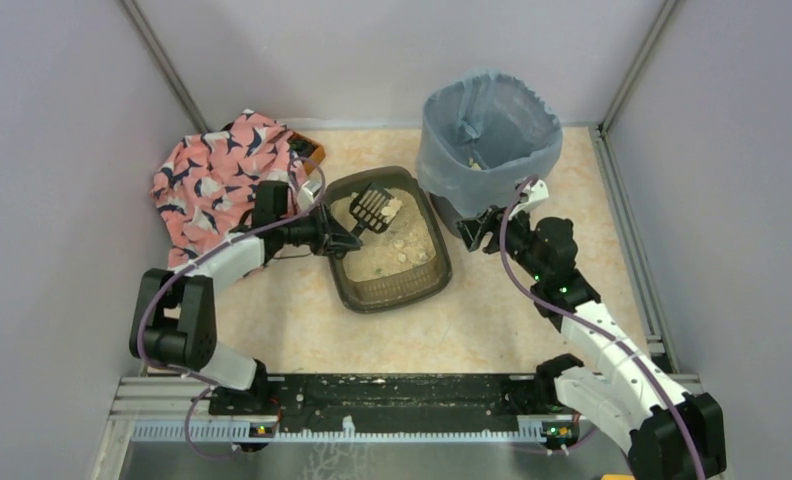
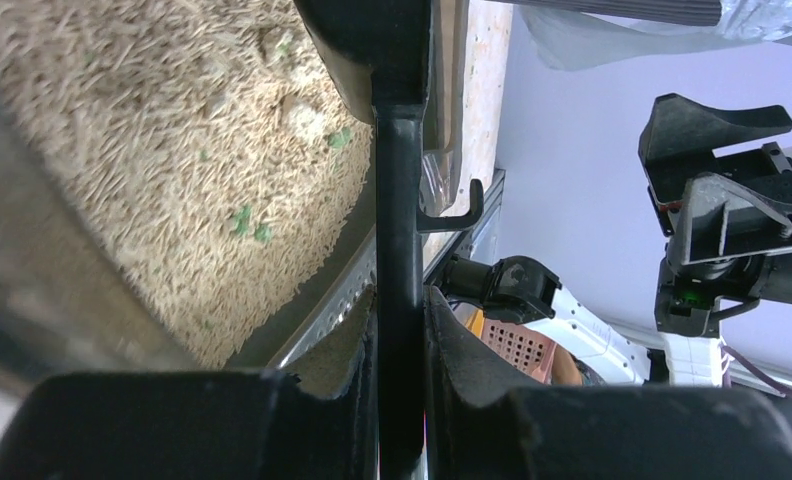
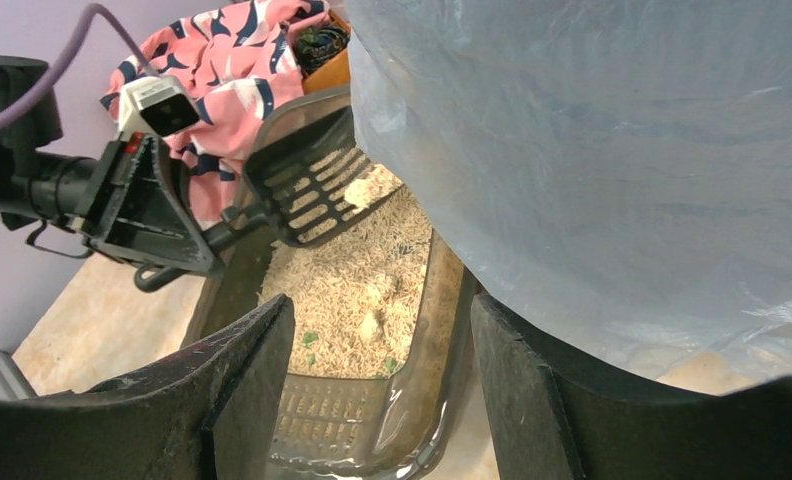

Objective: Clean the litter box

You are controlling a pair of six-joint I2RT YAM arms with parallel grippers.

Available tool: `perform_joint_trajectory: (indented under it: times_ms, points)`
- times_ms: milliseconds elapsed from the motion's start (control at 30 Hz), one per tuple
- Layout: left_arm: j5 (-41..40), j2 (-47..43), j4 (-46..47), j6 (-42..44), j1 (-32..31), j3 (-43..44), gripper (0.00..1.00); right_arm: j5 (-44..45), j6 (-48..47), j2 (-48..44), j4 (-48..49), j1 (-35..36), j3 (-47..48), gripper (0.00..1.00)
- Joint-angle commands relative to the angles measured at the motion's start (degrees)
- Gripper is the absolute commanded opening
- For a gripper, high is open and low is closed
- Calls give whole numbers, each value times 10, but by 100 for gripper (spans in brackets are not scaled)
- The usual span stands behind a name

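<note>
Grey-brown litter box [image 1: 392, 292]; pink patterned cloth [image 1: 212, 175]

Your left arm reaches far and right, elbow bent, left hand [image 1: 344, 235] pinched shut on the scoop [image 1: 372, 210] handle. Your right arm stretches far-left, right hand [image 1: 477, 232] spread wide, gripping nothing.

We see the litter box [image 1: 392, 299] at centre, the bin [image 1: 454, 172] just behind-right of it, a cloth [image 1: 212, 175] left (the scoop [image 1: 372, 208] above its far end).

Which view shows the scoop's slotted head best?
Right wrist: the scoop shows its head close, slots and a clump clear. Top view shows it small over the litter box. Left wrist shows only the handle in the left tool.
</note>
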Motion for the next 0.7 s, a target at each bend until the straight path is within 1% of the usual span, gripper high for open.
perform_joint_trajectory:
  times_ms: [0,67,133,200,233,267,300,333,367,467,567,633,667]
  points:
    - [11,-67,-42,34,42,-20,0,-2,-7,0,26,0,12,66]
    - [6,-83,-42,32,51,-35,0,0,-9,-1,25,-1,12,66]
    - [33,-87,-45,35,56,-46,0,-1,-9,5,25,-1,15,66]
    - [24,-106,-37,34,70,-70,0,-5,-7,9,29,-1,14,66]
    - [29,-112,2,11,72,-91,0,-7,-5,9,34,-1,12,66]
    - [50,-108,63,-31,70,-118,0,-7,-3,11,38,-1,9,66]
    - [98,-99,157,-73,68,-143,0,-8,-2,14,41,-1,9,66]
    - [123,-91,215,-115,71,-167,0,-9,-2,17,41,0,11,66]
    - [133,-90,252,-139,77,-185,0,-11,-2,22,40,-1,13,66]
    - [146,-90,289,-158,93,-203,0,-13,-3,20,36,0,15,66]
    - [155,-89,370,-207,96,-214,0,-10,-3,21,35,0,15,66]
    - [135,-71,393,-217,83,-203,0,-12,-2,26,44,0,12,66]
    - [143,-54,414,-230,79,-197,0,-13,0,31,50,-1,11,66]
